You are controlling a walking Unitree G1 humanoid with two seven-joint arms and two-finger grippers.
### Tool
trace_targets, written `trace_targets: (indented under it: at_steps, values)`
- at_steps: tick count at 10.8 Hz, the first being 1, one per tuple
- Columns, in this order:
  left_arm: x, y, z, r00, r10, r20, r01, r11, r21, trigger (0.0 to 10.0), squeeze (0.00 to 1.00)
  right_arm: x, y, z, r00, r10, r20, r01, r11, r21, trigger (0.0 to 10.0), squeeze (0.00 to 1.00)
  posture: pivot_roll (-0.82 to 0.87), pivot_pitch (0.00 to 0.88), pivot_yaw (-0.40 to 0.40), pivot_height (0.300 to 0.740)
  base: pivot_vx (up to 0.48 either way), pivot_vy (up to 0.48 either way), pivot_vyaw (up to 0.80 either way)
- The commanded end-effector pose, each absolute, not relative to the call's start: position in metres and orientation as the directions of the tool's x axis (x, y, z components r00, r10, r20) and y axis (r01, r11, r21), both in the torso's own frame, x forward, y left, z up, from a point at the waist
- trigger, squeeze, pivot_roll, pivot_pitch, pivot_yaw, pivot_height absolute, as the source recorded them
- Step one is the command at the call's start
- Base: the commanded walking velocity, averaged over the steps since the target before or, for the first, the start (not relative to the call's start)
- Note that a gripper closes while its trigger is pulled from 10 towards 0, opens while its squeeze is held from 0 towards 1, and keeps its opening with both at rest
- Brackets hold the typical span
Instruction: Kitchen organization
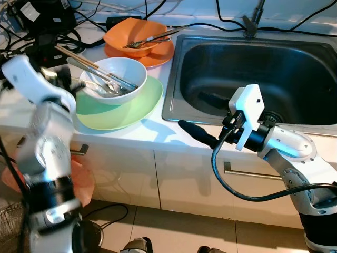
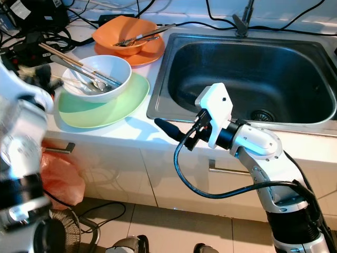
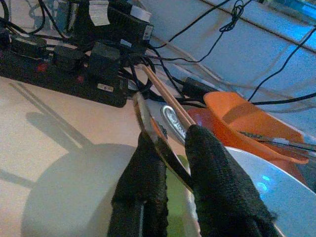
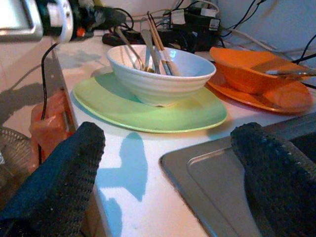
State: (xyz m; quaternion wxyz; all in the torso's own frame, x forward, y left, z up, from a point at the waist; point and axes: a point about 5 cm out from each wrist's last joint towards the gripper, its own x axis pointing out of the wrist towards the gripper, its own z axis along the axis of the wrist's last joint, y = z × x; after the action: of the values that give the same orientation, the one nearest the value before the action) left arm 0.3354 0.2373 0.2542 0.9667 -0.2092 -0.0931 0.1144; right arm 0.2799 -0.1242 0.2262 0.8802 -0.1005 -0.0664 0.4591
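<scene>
Beside the white bowl (image 1: pixel 117 79), the left pincer (image 3: pixel 173 163) pinches a flat utensil (image 3: pixel 148 126) slanting up.

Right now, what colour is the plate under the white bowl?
Light green; the plate shows best in the right wrist view.

A white bowl (image 1: pixel 117 79) sits on a plate (image 1: pixel 126 110), left of the sink (image 1: pixel 253 74), utensils (image 1: pixel 97 74) inside it.

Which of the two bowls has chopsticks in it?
The white bowl on the green plate; the orange bowl behind it holds only metal cutlery.
</scene>
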Motion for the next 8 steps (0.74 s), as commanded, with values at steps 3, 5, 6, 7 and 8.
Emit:
trace_targets:
  at_steps: [3, 5, 6, 7, 8]
  values:
    - [0.337, 0.25, 0.272, 0.948, 0.284, 0.146, -0.218, 0.909, -0.355, 0.0, 0.0, 0.278, -0.121, 0.224, 0.556, 0.831, 0.021, -0.801, 0.543, -0.252, 10.0, 0.0, 0.1, 0.157, 0.064, 0.74, 0.0, 0.0, 0.0]
    - [0.336, 0.249, 0.28, 0.951, 0.277, 0.138, -0.222, 0.921, -0.32, 0.0, 0.0, 0.278, -0.121, 0.223, 0.561, 0.827, 0.02, -0.797, 0.547, -0.256, 10.0, 0.0, 0.1, 0.156, 0.065, 0.74, 0.0, 0.0, 0.0]
    - [0.335, 0.25, 0.281, 0.951, 0.277, 0.14, -0.222, 0.922, -0.318, 0.0, 0.0, 0.278, -0.121, 0.223, 0.562, 0.827, 0.02, -0.797, 0.547, -0.257, 10.0, 0.0, 0.1, 0.156, 0.065, 0.74, 0.0, 0.0, 0.0]
    - [0.333, 0.25, 0.295, 0.938, 0.269, 0.216, -0.181, 0.917, -0.356, 0.0, 0.0, 0.279, -0.12, 0.222, 0.561, 0.827, 0.022, -0.796, 0.547, -0.257, 10.0, 0.0, 0.1, 0.152, 0.066, 0.74, 0.0, 0.0, 0.0]
    - [0.332, 0.25, 0.302, 0.929, 0.253, 0.269, -0.147, 0.921, -0.361, 0.0, 0.0, 0.279, -0.119, 0.221, 0.563, 0.826, 0.022, -0.795, 0.549, -0.259, 10.0, 0.0, 0.11, 0.15, 0.066, 0.74, 0.0, 0.0, 0.0]
